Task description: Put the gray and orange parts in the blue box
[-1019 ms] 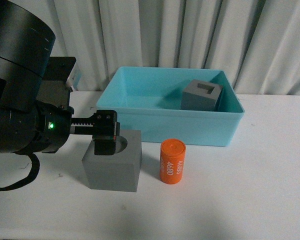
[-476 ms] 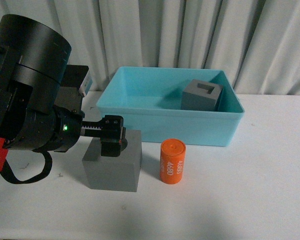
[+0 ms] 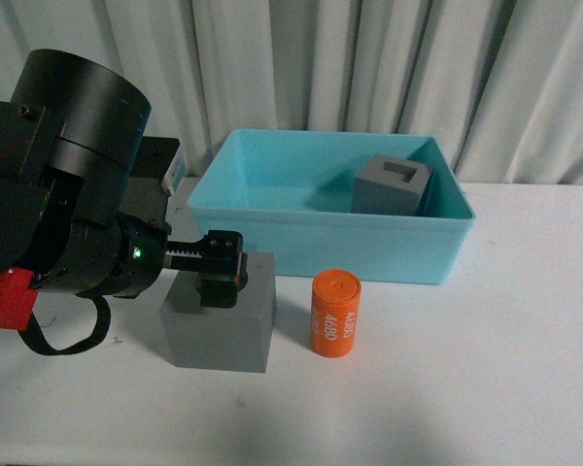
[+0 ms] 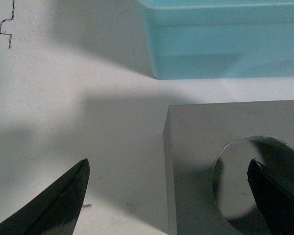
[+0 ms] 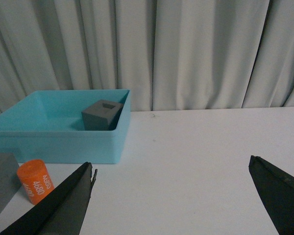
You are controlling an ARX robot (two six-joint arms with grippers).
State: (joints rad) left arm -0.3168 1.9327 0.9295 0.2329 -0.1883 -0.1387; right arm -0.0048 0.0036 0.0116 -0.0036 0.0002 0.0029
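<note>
Far left, the left arm fills the frame, and the left gripper (image 3: 220,279) sits low over the gray cube with the round hole (image 3: 219,325). The jaws are spread wide with nothing clamped. In the left wrist view one finger (image 4: 63,205) hangs over bare table (image 4: 88,73) outside the cube's edge, and the other finger (image 4: 277,196) is at the round hole. Whether that one touches the hole's wall is hard to say from here.

There is open table on the outer side of the pincer. Just right of it stands the orange cylinder (image 3: 333,313), upright and a small gap off the cube's side. Beyond the pincer the blue box (image 3: 350,243) has its front wall close behind the cube's back edge. The gray cube with the rectangular hole (image 3: 394,186) already lies inside, toward the far right corner. Further right the table is wide open.

The right gripper (image 5: 170,167) is held well apart from it all, its jaws gaping and empty.

Against a second ago, the left arm has pushed forward and to the right, and its finger now covers the round hole. Both cubes, the cylinder and the box have not budged.
</note>
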